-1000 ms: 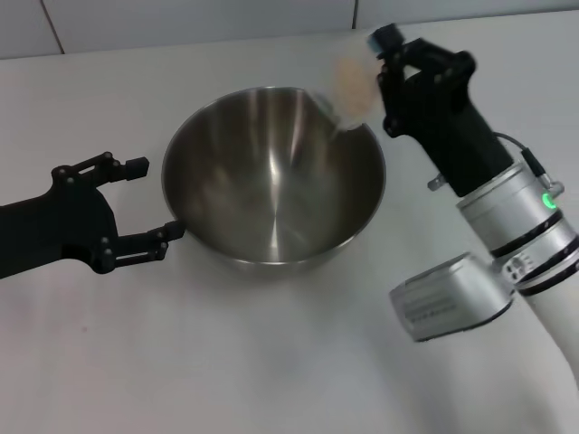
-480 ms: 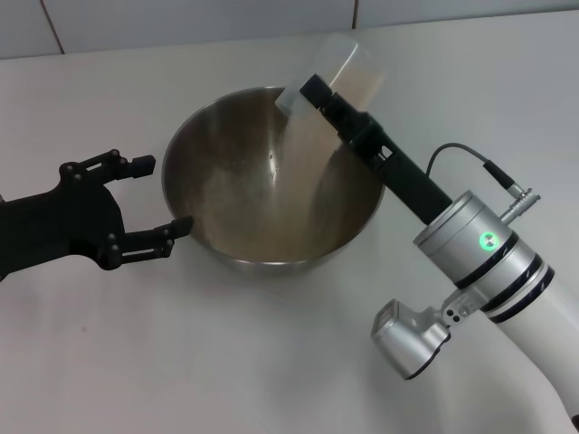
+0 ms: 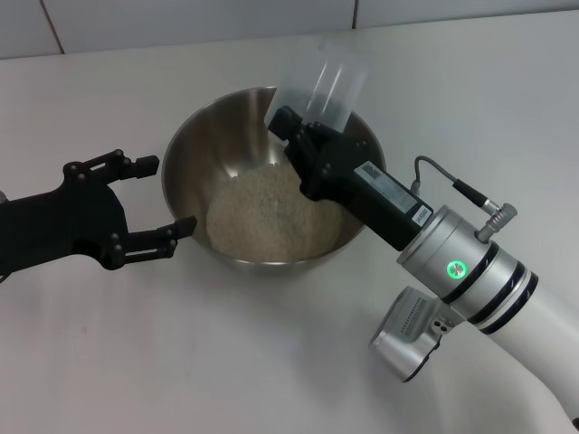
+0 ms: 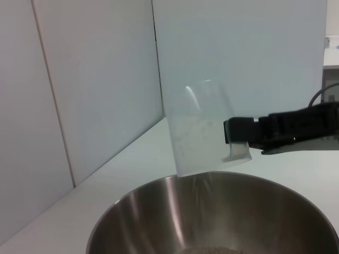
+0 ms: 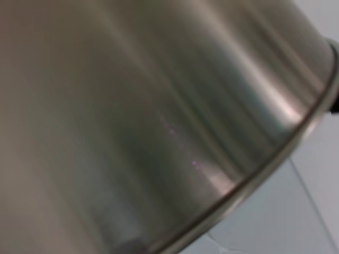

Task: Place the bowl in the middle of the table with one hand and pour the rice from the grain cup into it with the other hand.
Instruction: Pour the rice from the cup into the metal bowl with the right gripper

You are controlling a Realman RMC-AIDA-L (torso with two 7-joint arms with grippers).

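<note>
The steel bowl (image 3: 194, 154) stands in the middle of the white table (image 3: 226, 362). The rice (image 3: 258, 212) lies as a pale heap on its bottom. My right gripper (image 3: 297, 119) reaches over the bowl's right rim and is shut on the clear grain cup (image 3: 330, 80), which is tipped mouth-down over the bowl and looks nearly empty. The left wrist view shows the cup (image 4: 204, 127) above the bowl's rim (image 4: 159, 185), with the right gripper (image 4: 238, 138) on it. My left gripper (image 3: 149, 194) is open beside the bowl's left wall. The right wrist view shows the bowl's wall (image 5: 159, 106) and rim, with a white surface beyond.
A tiled wall (image 3: 181, 18) runs along the table's far edge. My right arm's silver forearm (image 3: 461, 280) crosses the table's front right. My left arm (image 3: 36, 235) lies at the table's left.
The rice has left the cup and now lies heaped in the bowl. My right arm has moved further over the bowl. My left gripper has barely moved.
</note>
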